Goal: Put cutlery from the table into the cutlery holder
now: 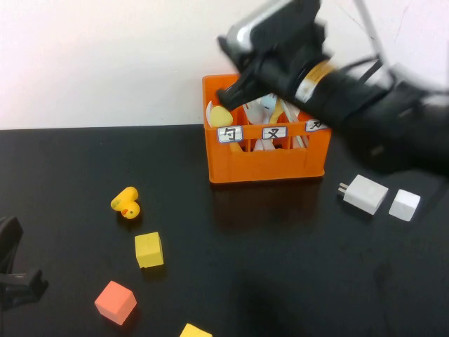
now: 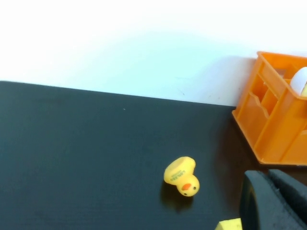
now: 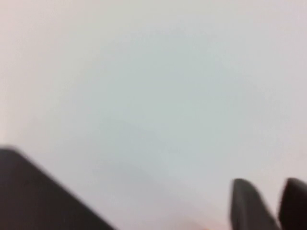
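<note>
The orange cutlery holder (image 1: 266, 158) stands at the back middle of the black table (image 1: 280, 267); its side also shows in the left wrist view (image 2: 276, 127). A yellow spoon (image 1: 221, 116) stands in its left compartment and a light blue fork (image 1: 269, 105) in the middle one. My right gripper (image 1: 231, 91) hovers over the holder's left end, fingers a little apart with nothing between them (image 3: 266, 191), facing the white wall. My left gripper (image 1: 14, 281) hovers above the table's near left, shut and empty (image 2: 268, 177).
A yellow duck (image 1: 127, 203) (image 2: 182, 176) lies left of the holder. Nearer me are a yellow cube (image 1: 149, 250), an orange cube (image 1: 116, 302) and another yellow cube (image 1: 195, 331). A white charger (image 1: 365, 193) and a white cube (image 1: 405, 204) sit at the right.
</note>
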Controlling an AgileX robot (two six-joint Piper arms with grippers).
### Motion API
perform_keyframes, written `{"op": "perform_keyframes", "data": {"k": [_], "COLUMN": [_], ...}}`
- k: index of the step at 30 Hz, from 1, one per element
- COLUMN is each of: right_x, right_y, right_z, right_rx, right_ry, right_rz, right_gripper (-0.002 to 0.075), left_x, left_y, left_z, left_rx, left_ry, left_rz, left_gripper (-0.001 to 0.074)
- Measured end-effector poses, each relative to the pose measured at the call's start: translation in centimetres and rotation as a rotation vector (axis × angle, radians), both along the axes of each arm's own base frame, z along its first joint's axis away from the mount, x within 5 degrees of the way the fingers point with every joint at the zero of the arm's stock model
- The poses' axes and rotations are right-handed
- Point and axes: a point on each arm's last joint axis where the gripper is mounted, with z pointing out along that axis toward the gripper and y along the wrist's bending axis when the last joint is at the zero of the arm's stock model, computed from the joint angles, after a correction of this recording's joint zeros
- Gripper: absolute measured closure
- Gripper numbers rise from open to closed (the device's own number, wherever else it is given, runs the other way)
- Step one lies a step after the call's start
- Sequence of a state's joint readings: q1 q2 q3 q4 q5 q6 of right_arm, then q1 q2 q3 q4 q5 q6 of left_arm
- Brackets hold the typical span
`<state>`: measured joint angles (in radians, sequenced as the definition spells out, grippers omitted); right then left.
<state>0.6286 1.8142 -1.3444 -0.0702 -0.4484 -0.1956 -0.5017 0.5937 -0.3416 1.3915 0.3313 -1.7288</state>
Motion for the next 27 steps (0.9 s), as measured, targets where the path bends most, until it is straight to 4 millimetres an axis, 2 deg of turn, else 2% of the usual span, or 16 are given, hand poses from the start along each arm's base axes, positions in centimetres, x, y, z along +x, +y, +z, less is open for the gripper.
{"op": "perform_keyframes", "data": {"k": [1,3,6,8,11,16,20,27], "right_x": [-0.6,-2.3,-5.1,-6.8,-9.4,-14.1,-18.3,-23.5], "right_y": [-0.5,-1.7,-4.3,-6.0,-8.2,-11.8,-14.9,-18.7], "right_z": [0.9,3.2,5.9,6.4,6.1,5.1,3.2,0.0], "right_rx": [-0.045,-0.134,-0.300,-0.436,-0.563,-0.600,-0.599,-0.576], "right_ry": [0.021,0.057,0.135,0.186,0.231,0.239,0.238,0.218], "right_rz": [0.002,-0.001,-0.028,-0.043,-0.048,-0.049,-0.050,-0.058], "right_gripper": [0.0612,0.0674,0.0712,0.0720,0.0726,0.0728,0.0728,0.0728], "left_x": [0.0,0.0,0.1,0.1,0.1,0.1,0.0,-0.2], "left_y": [0.1,0.3,0.7,0.9,1.0,0.7,-0.1,-0.4], "left_z": [0.0,0.0,0.0,0.0,-0.1,-0.1,0.0,-0.4], "left_rx": [0.005,0.011,0.023,0.027,0.030,0.017,-0.008,0.021], "left_ry": [-0.001,-0.001,0.002,0.003,0.004,0.005,0.003,0.005], "left_rz": [0.006,0.029,0.075,0.093,0.105,0.074,-0.007,-0.061], "left_gripper": [0.0736,0.0736,0.0736,0.0736,0.0736,0.0736,0.0736,0.0736]}}
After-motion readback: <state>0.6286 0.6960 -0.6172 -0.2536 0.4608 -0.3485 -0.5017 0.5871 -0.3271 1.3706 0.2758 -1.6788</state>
